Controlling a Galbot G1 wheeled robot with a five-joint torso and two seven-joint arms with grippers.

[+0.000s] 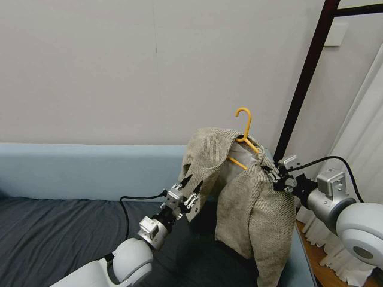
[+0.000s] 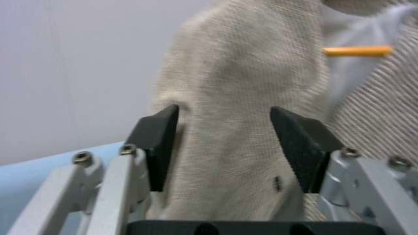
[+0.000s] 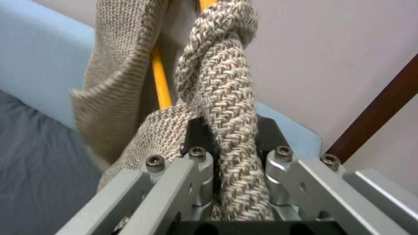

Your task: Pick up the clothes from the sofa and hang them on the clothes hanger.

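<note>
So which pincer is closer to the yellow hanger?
Right. The right pincer grips the sweater close under the hanger; the left pincer sits farther off, open at the sweater's other edge.

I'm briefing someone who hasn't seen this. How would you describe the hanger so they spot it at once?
Above the right end of the blue sofa, a beige sweater hangs between the open left gripper and the right gripper clamping it. The hanger sits inside it, hook poking above the collar: thin and orange, unlike anything nearby.
</note>
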